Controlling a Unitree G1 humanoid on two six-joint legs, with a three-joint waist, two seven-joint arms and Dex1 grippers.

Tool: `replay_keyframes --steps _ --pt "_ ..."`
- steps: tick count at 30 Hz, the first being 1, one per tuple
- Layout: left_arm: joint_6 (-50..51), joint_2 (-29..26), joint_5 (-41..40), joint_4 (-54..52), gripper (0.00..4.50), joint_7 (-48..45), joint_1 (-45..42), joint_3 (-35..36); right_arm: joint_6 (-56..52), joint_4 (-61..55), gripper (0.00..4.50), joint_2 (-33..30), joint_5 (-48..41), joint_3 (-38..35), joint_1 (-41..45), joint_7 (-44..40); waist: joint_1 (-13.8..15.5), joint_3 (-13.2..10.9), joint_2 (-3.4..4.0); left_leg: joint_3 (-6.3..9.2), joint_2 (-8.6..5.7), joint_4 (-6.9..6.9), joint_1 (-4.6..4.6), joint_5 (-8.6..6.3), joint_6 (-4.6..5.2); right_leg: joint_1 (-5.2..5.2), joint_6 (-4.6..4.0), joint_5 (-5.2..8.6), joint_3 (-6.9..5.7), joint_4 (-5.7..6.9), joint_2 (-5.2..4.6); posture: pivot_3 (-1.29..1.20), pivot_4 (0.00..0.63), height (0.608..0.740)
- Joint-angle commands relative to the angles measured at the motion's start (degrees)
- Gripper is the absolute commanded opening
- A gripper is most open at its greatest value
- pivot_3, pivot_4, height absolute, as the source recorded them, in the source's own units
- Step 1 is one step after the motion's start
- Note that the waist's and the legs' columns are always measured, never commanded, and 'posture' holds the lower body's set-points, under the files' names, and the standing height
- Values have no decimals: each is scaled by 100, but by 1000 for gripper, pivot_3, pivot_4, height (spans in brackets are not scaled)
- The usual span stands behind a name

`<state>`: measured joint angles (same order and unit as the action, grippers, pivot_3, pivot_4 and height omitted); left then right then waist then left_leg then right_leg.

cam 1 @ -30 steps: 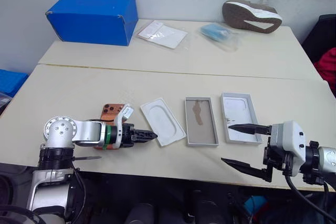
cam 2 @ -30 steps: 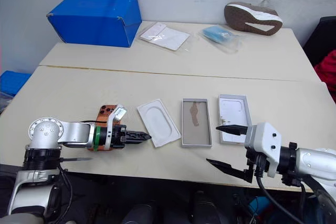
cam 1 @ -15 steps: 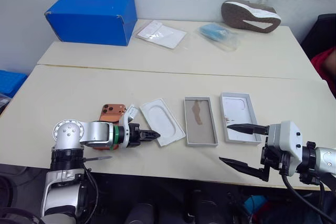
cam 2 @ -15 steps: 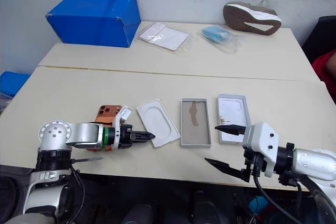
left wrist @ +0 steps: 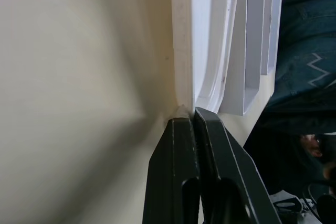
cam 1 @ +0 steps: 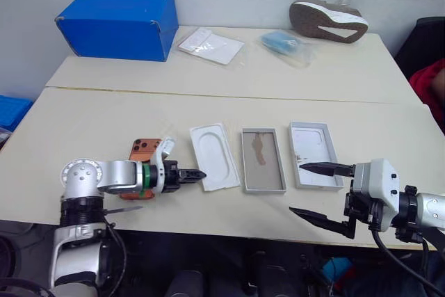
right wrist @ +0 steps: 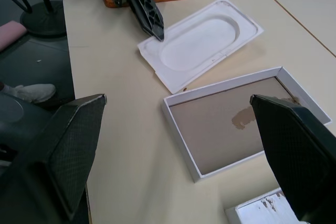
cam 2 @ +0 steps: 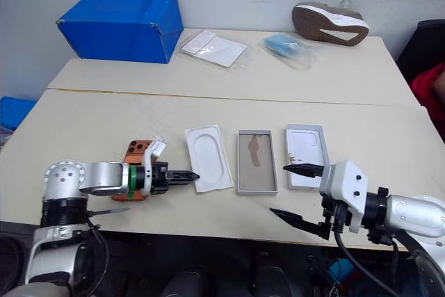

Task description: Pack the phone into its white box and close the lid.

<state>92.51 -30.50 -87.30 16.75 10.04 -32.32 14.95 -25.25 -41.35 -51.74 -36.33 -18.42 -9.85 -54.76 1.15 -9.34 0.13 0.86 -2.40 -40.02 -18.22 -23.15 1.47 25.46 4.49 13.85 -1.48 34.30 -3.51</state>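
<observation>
Left of the white box [cam 1: 263, 160] and the flat insert [cam 1: 214, 165], the phone [cam 1: 144, 151] lies half hidden under the left gripper [cam 1: 197, 174], its fingers pressed together at the insert's corner. Slim, rigid and probably slick, the phone is best pinched across its long edges. Nearer the table [cam 1: 97, 113] edge than the box, the right gripper [cam 1: 318, 192] hangs wide open, with the flat insert and the lid close on either side of the box.

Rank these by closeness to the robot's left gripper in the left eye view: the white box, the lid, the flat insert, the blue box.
From the left gripper:
1. Flat insert, at its fingertips.
2. White box, next rightward.
3. Lid, farther right.
4. Blue box, far back table.
</observation>
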Motion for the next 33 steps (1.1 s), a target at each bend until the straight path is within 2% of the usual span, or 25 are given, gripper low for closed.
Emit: replay_keyframes --steps 1,5,8,11,13,15,21,25,33 --pt "-1 -709 -724 149 14 -621 -337 -191 222 95 4500 -130 375 440 246 -137 1 -5 -7 2 0 0 -1 1 -1 2 -2 1 -1 2 0 0 150 740" --pt "-1 -1601 -1144 166 14 -1505 -441 -680 395 446 4500 -150 933 1190 708 -235 -1 -8 -7 7 0 4 0 -1 -4 3 -10 6 -9 2 -2 0 150 740" --pt "-1 -2105 -993 -29 14 -2294 -421 -881 551 985 4500 -61 1581 1963 1240 -243 -12 -14 -6 8 -1 6 -2 0 -4 2 -11 7 -13 -2 -2 0 150 740" --pt "-1 -2375 -772 -159 14 -2907 -390 -1016 548 1381 4500 135 1886 2444 1663 -203 -30 -19 -9 10 0 5 -4 0 -3 3 -15 9 -17 -2 -2 0 150 740" --pt "-1 -2495 -595 -306 0 -3292 -329 -1063 528 1656 4117 305 2040 2713 1955 -202 -38 -21 -7 14 1 6 -6 0 -3 3 -18 10 -23 -2 -3 0 150 740" --pt "-1 -2560 -387 -430 0 -3606 -284 -1117 604 1887 3547 393 2195 2949 2149 -312 -44 -23 -6 15 1 6 -8 0 -3 3 -19 11 -27 -3 -3 0 150 740" --pt "-1 -2430 352 -405 0 -4085 -361 -1140 1053 2553 1451 557 2697 3452 2424 -535 -52 -24 -6 19 1 6 -11 1 -3 4 -19 11 -31 -6 -3 0 150 740" --pt "-1 -2363 664 -425 0 -4321 -401 -1127 1258 2701 40 620 2705 3495 2470 -723 -77 -24 -7 20 2 6 -12 1 -2 4 -19 11 -31 -6 -3 0 150 740" --pt "-1 -2186 663 -425 0 -4528 -563 -1281 924 2005 40 742 2394 3519 2431 -964 -118 -26 -9 24 5 6 -13 1 -2 6 -19 11 -32 -2 -3 0 150 740"
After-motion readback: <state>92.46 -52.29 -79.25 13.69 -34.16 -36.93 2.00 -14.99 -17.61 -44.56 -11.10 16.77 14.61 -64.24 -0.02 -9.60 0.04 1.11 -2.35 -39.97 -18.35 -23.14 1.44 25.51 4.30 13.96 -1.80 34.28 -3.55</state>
